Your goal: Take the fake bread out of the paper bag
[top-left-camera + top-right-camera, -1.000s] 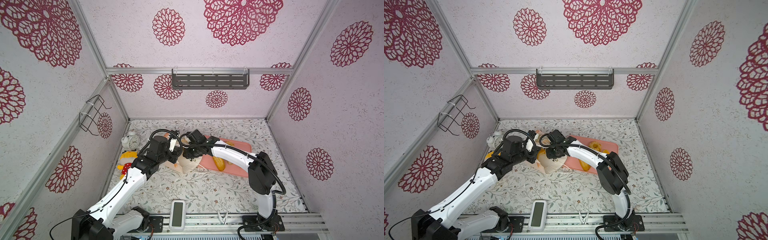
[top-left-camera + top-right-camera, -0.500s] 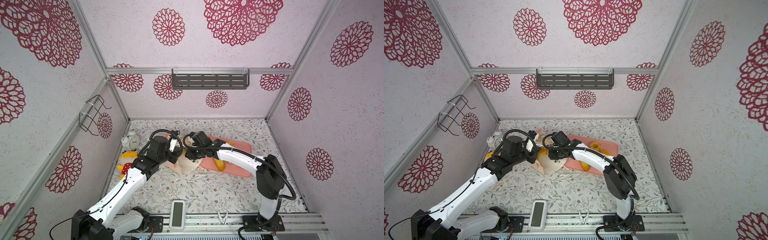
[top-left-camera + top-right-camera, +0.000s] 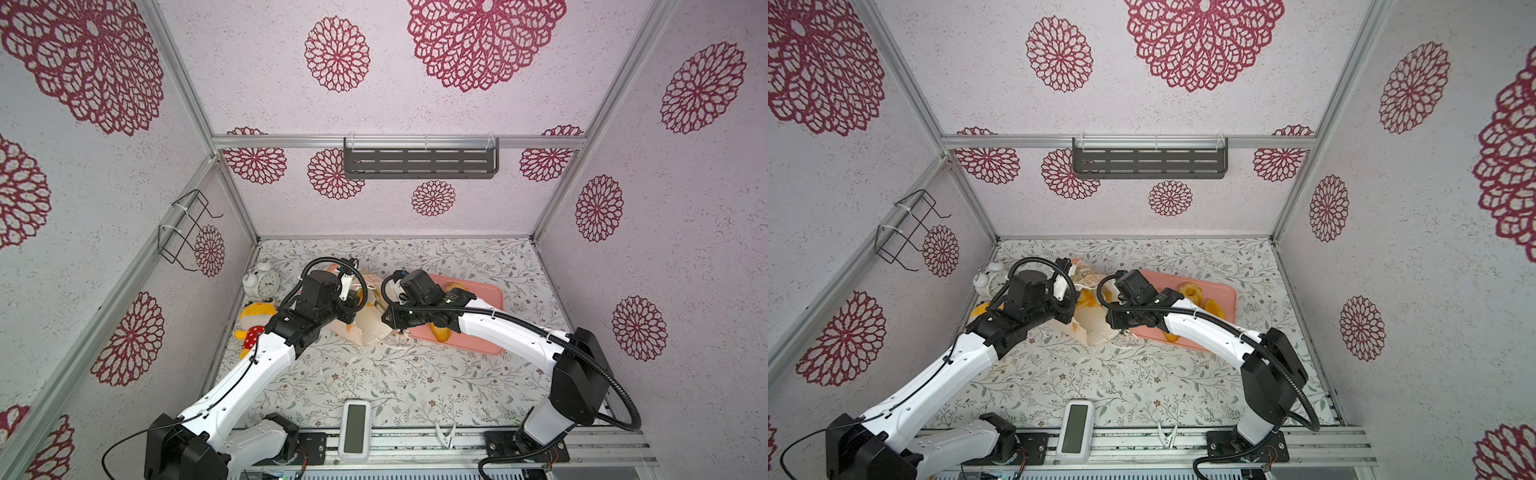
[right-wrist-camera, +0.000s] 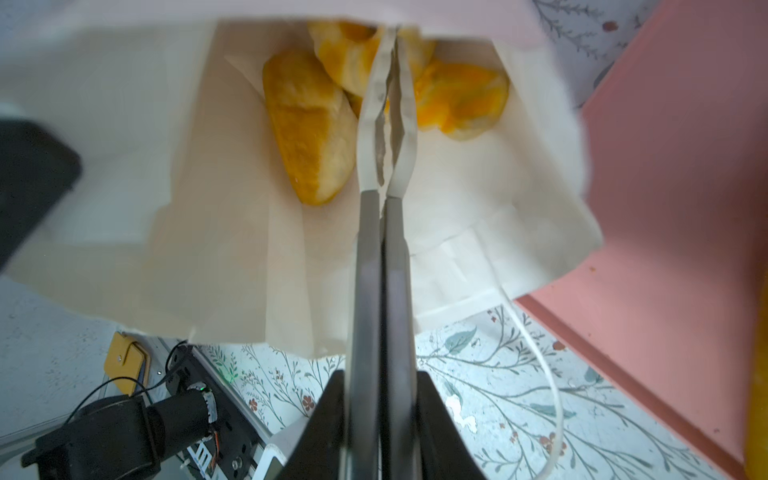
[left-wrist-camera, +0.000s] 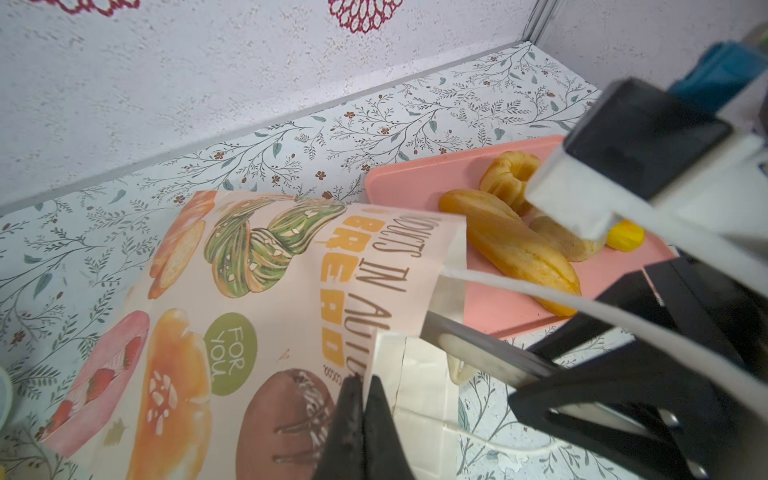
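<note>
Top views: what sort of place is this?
Probably a lab booth dressed as a home: wallpapered panels on aluminium framing, left arm and right arm bolted to a front rail, props like an alarm clock.
</note>
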You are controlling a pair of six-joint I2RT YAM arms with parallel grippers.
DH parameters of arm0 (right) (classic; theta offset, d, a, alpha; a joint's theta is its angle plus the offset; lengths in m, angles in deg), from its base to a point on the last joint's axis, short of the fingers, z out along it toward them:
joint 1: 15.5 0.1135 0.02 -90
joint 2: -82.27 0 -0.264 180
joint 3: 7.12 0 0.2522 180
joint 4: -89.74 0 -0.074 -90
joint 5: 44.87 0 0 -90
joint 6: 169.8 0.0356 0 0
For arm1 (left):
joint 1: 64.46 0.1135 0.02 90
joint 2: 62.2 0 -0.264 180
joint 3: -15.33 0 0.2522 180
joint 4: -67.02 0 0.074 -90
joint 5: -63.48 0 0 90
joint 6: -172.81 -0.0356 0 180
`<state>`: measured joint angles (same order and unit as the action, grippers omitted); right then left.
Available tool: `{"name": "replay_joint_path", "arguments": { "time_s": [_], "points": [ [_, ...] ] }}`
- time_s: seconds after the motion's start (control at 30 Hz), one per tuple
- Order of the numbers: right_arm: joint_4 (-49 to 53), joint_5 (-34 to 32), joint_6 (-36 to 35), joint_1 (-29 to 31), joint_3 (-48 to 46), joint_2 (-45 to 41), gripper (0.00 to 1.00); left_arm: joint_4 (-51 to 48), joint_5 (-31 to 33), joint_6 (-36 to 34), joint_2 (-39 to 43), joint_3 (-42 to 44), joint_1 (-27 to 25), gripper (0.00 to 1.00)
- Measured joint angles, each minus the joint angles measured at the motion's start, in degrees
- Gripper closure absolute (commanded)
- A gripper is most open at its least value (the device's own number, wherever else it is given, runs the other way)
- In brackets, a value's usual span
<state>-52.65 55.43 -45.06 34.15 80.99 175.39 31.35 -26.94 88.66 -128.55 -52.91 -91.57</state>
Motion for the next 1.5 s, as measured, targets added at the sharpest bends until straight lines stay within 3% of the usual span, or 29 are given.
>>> {"name": "replay_joint_path", "arguments": {
  "time_s": [0.13, 0.47, 0.7, 1.23, 1.5],
  "points": [
    [0.39, 0.00, 0.42, 0.42, -1.62, -0.20, 1.00, 0.15, 0.02, 0.37, -0.33, -0.02, 0.00, 1.00],
    [0.46, -1.60, 0.31, 0.37, 0.83, -0.15, 0.68, 0.11, 0.17, 0.39, -0.24, -0.13, 0.00, 1.00],
    [-0.09, -1.46, 0.20, -0.13, 4.33, 1.86, 0.57, 0.11, 0.07, 0.35, -0.22, -0.13, 0.00, 1.00],
    [-0.83, 1.01, -1.03, -4.66, 7.48, 9.11, 0.44, -0.61, -0.33, -0.57, 0.31, -0.13, 0.00, 1.00],
    [-6.86, 8.74, -1.05, -6.69, 6.73, 10.67, 0.40, -1.20, -0.46, -1.33, 0.33, -0.63, 0.00, 1.00]
  ]
}}
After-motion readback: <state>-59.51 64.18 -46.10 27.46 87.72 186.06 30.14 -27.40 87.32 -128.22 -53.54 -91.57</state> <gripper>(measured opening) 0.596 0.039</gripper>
